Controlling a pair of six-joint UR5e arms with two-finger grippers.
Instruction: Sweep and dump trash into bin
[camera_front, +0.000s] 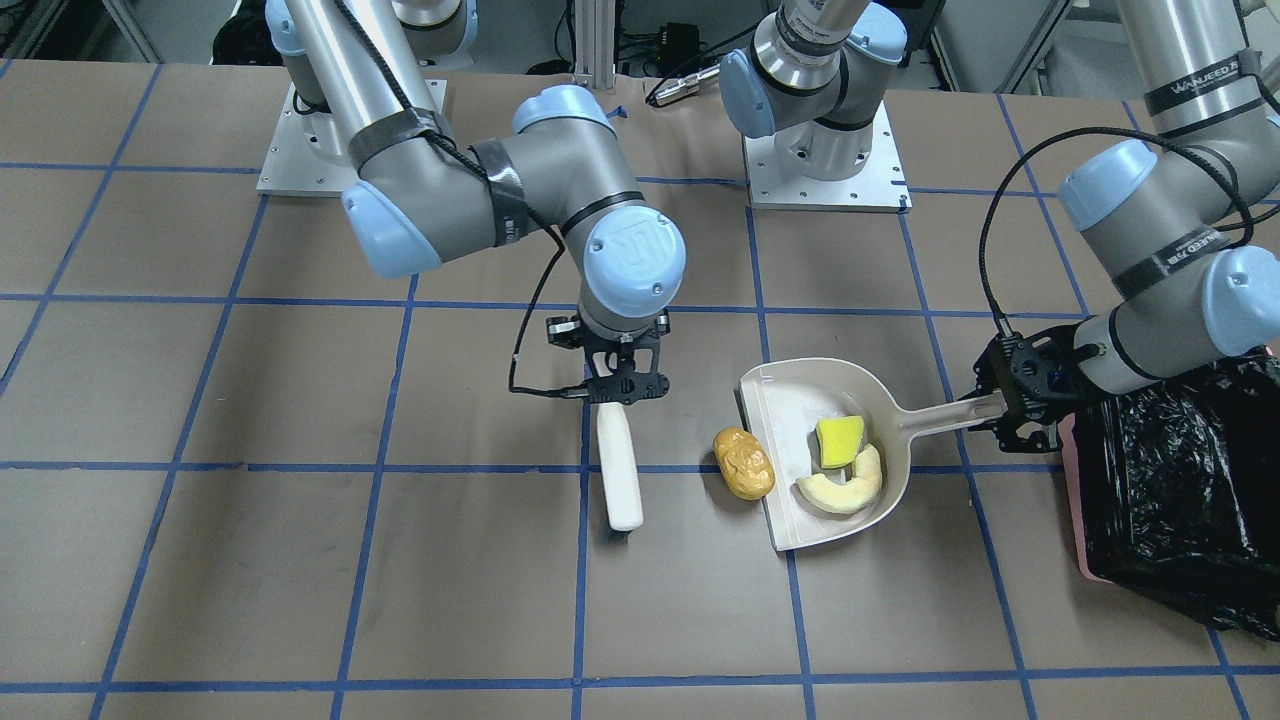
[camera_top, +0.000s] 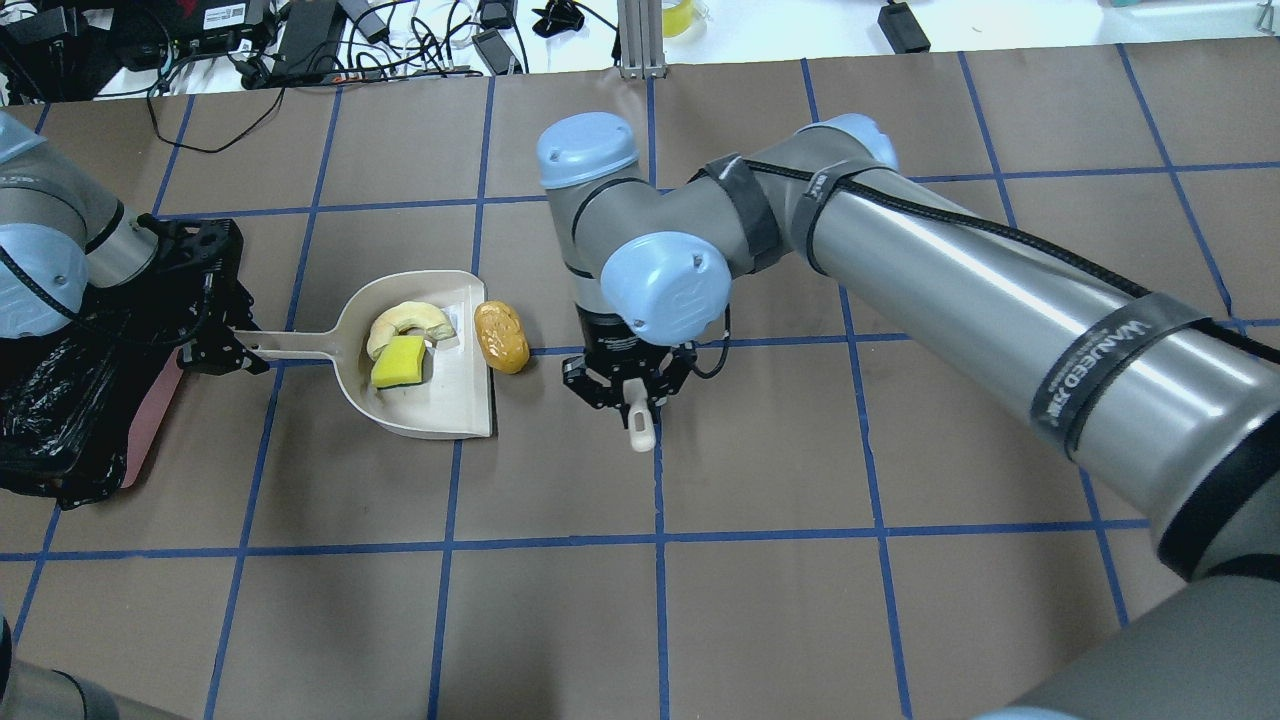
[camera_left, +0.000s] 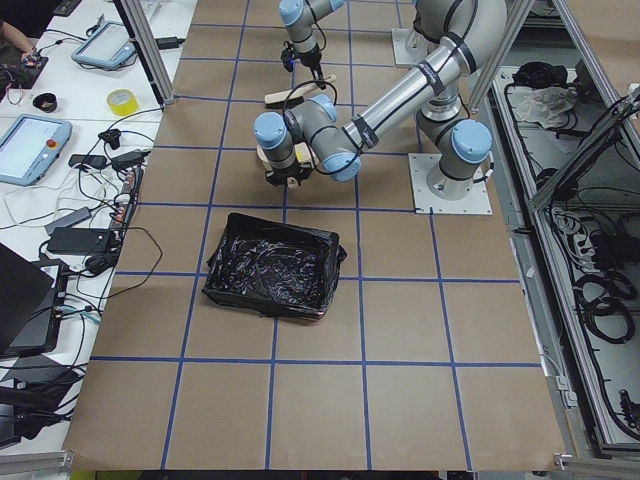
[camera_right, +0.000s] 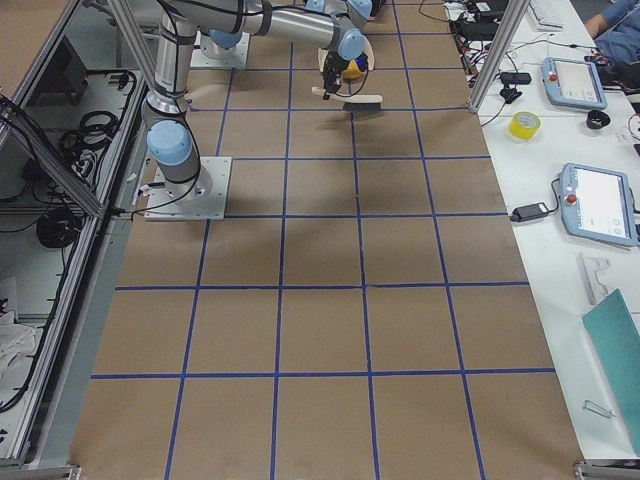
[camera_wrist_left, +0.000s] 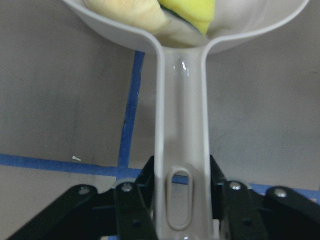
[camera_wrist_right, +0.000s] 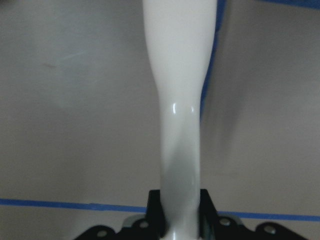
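Observation:
The beige dustpan (camera_front: 790, 420) lies flat on the table, its open mouth toward the brush. The yellow wedge (camera_front: 840, 441) and the cream crescent (camera_front: 845, 488) lie inside it; both also show in the overhead view, the wedge (camera_top: 399, 362) below the crescent (camera_top: 405, 318). The orange-brown lump (camera_front: 744, 463) sits on the table just outside the pan's mouth. My left gripper (camera_front: 1010, 410) is shut on the dustpan handle (camera_wrist_left: 182, 125). My right gripper (camera_front: 620, 390) is shut on the white brush handle (camera_front: 620, 470), a short way from the lump. The pink bin (camera_front: 1075, 500) with its black bag stands just left of my left gripper.
The table is brown paper with a blue tape grid. The two arm base plates (camera_front: 825, 170) stand at the robot's side. My right arm's elbow (camera_top: 640, 270) hangs over the table's middle. Cables and devices (camera_top: 300, 40) lie beyond the far edge.

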